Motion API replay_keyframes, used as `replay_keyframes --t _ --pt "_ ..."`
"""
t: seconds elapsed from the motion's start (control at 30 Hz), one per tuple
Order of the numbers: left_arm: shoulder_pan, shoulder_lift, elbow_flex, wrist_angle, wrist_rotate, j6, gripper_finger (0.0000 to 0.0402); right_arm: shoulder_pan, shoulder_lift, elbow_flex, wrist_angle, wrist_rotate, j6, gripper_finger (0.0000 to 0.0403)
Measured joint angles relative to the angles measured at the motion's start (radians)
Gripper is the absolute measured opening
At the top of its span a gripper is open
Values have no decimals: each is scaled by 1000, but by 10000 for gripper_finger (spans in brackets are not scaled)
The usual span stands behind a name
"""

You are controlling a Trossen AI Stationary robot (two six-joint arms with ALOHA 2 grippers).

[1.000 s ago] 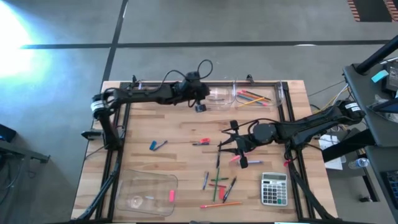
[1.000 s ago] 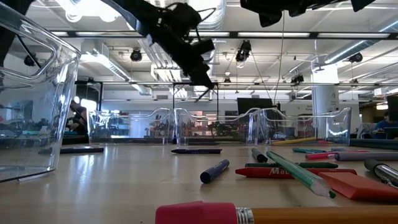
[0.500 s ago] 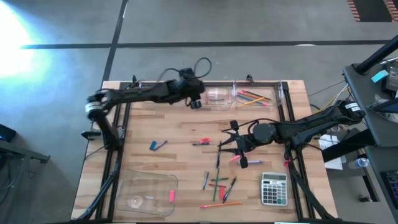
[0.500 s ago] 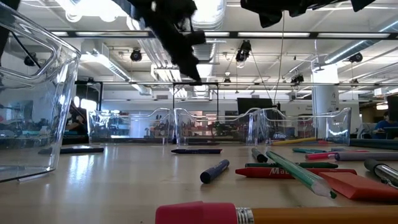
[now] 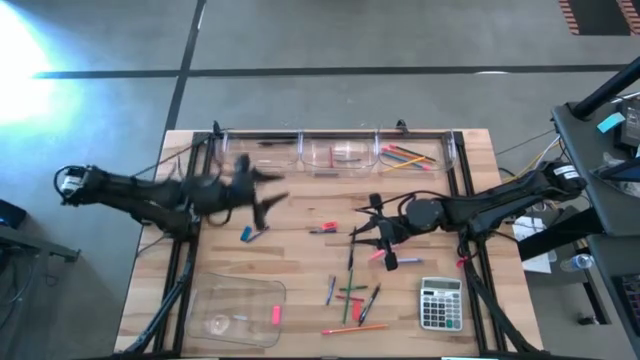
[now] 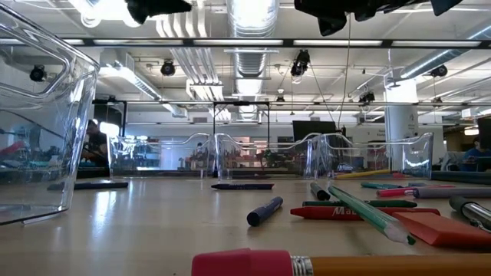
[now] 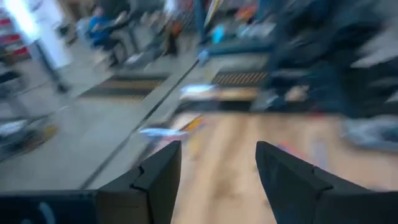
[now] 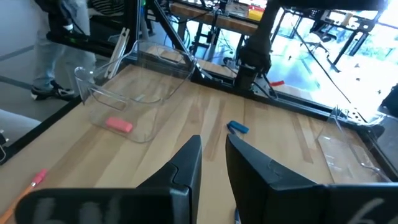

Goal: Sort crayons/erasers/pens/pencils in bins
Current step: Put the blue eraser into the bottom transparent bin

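Observation:
Pens, pencils and crayons (image 5: 350, 293) lie loose on the table's near middle, and a red one (image 5: 325, 229) lies farther back. Three clear bins (image 5: 335, 153) stand in a row at the far edge; the right one (image 5: 410, 155) holds orange and pink pencils. A shallow clear tray (image 5: 215, 300) at the near left holds a pink eraser (image 5: 275, 315). A blue eraser (image 5: 246, 234) lies at mid left. My left gripper (image 5: 265, 195) hangs blurred above the table's left part, open and empty (image 7: 217, 168). My right gripper (image 5: 372, 235) hovers above the middle, a narrow gap between its fingers (image 8: 213, 165), nothing in it.
A grey calculator (image 5: 440, 303) lies at the near right. A pink pencil end (image 6: 245, 263), a red crayon (image 6: 353, 212) and a dark blue pen (image 6: 265, 211) lie close in the low view. A black rail frame (image 5: 190, 230) runs along the table's sides.
My left gripper has swung away from the far bins toward the table's left edge and somewhat nearer, fast enough to blur, and has rolled as it went. My right arm has kept still.

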Motion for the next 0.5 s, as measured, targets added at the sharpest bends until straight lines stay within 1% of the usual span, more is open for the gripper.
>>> replay_keyframes --t 0.07,0.13,0.2,0.23,0.3,0.33,0.4,0.5 --pt "-76 -43 -169 184 -53 -17 193 0 11 0 4 0 0 64" --pt "-127 -63 -312 346 -149 -18 193 -1 20 0 11 0 0 64" --pt "-154 -80 -411 453 -261 -37 193 -2 33 0 36 0 7 64" --pt "-155 -88 -444 487 -300 -81 193 -2 36 0 36 0 13 64" --pt "-151 -109 -486 482 -326 -210 193 -2 51 0 40 1 31 64" --pt "-151 -118 -496 460 -326 -245 193 -2 55 0 31 1 37 64" --pt "-151 -130 -492 387 -324 -265 193 -2 69 -1 23 2 58 63" --pt "-136 -150 -434 138 -336 -336 193 -2 85 -1 27 27 76 63"
